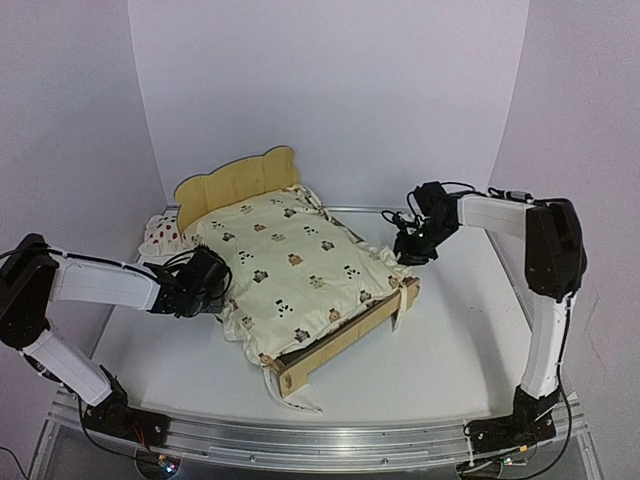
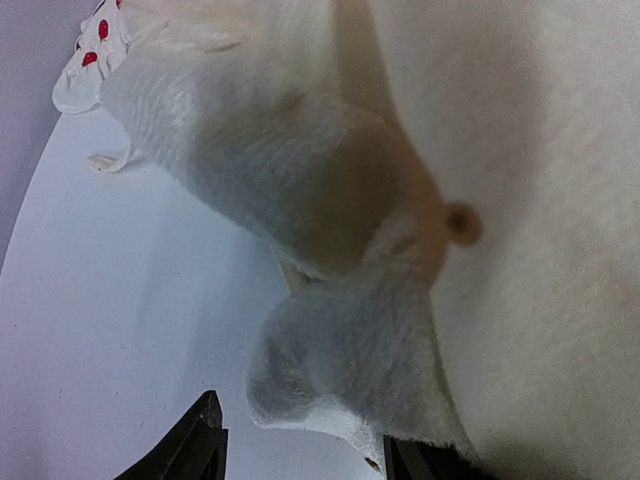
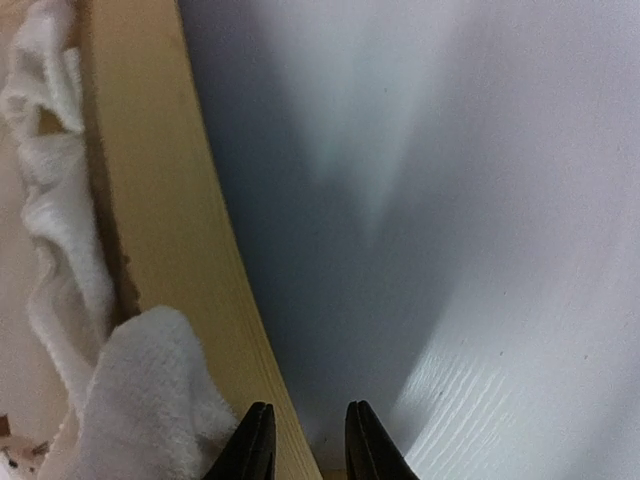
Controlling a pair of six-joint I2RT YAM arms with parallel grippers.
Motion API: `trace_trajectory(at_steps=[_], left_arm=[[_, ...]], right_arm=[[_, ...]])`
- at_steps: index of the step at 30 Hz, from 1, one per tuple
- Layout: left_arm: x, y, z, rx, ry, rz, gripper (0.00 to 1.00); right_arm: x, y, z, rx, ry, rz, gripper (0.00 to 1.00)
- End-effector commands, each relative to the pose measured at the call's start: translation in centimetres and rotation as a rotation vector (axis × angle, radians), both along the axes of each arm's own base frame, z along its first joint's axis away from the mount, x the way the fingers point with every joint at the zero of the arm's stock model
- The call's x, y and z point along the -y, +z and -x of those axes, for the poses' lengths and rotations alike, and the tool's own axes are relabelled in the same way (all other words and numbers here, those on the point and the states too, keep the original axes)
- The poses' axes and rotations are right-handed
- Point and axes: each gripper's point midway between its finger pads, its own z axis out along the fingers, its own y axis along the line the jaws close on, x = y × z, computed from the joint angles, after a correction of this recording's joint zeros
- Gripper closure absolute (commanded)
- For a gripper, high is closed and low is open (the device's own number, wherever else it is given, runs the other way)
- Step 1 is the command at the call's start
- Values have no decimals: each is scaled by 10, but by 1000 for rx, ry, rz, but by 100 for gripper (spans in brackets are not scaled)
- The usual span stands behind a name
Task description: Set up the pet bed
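The pet bed [image 1: 237, 180] stands slantwise mid-table, its light wood headboard at the back. A cream animal-print cover [image 1: 290, 265] lies over it. My left gripper [image 1: 218, 285] is at the cover's left edge. In the left wrist view it [image 2: 300, 425] is open, with a white ruffle [image 2: 340, 370] of the cover hanging between its fingers; the left finger [image 2: 203, 443] is clear of the cloth. My right gripper [image 1: 410, 255] hovers by the bed's right side rail [image 3: 160, 200]. Its jaws [image 3: 305, 415] stand a narrow gap apart, with nothing gripped.
A small white pillow [image 1: 163, 236] with red strawberries lies on the table left of the headboard, also seen in the left wrist view [image 2: 92, 50]. White table [image 1: 450, 330] extends right of and in front of the bed. A loose cover tie [image 1: 290, 395] trails off the foot.
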Motion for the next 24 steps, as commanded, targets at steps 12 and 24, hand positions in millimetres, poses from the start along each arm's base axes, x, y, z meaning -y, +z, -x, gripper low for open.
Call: trace_trajectory(at_steps=[12,24], left_arm=[[139,12,-69,22,-439,140,45],[112,22,-143,94,-371,-79,43]], right_arm=[[-71,0,230,-202,217,-267,71],[-20,25,213,172,159,169,65]])
